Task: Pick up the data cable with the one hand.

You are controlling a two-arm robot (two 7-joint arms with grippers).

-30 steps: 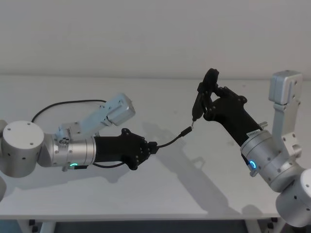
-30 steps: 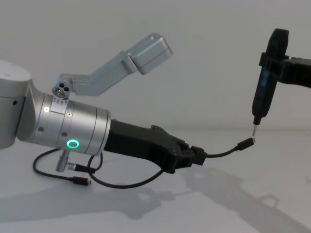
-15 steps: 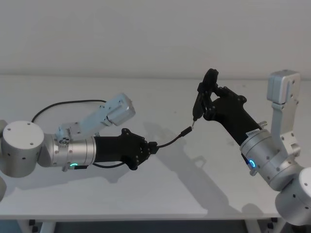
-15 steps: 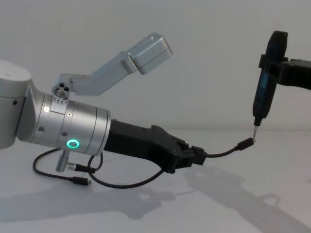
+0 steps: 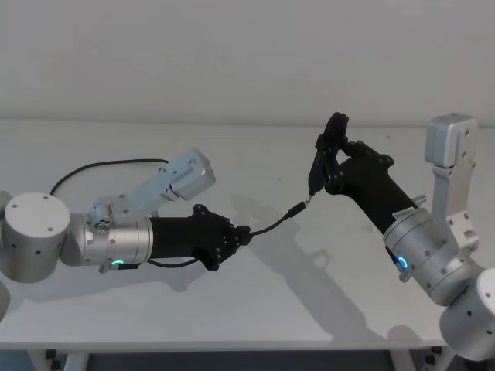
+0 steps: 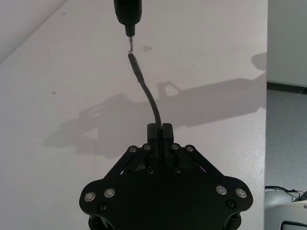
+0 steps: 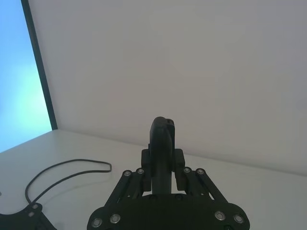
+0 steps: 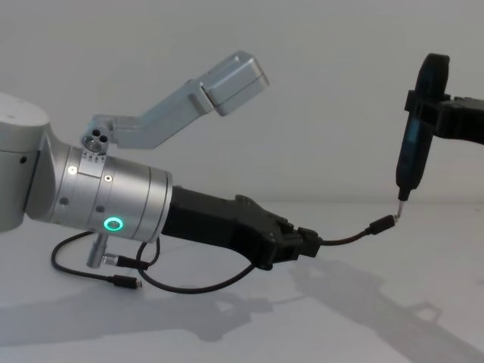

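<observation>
Right end effector [image 8: 446,121] shifted slightly rightward, left end effector [image 8: 308,245] clamping data cable [image 8: 349,237]

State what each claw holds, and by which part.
The left claw grips the data cable a short way behind its raised plug end. The right claw clamps a dark pen-shaped tool around its upper body.

There is a big white table [image 5: 255,309] here, and its top is smooth and flat. Grey shadows [image 5: 309,255] lie on it near the middle. Behind the table is a plain white wall [image 5: 232,54]. A thin dark tool [image 5: 319,166], shaped like a pen, stands up in the air above the table with its pointy tip down. Off to one side, a bright blue panel [image 7: 19,72] sits next to a dark strip [image 7: 41,72]. Past the table's edge is a grey floor [image 6: 286,134].
</observation>
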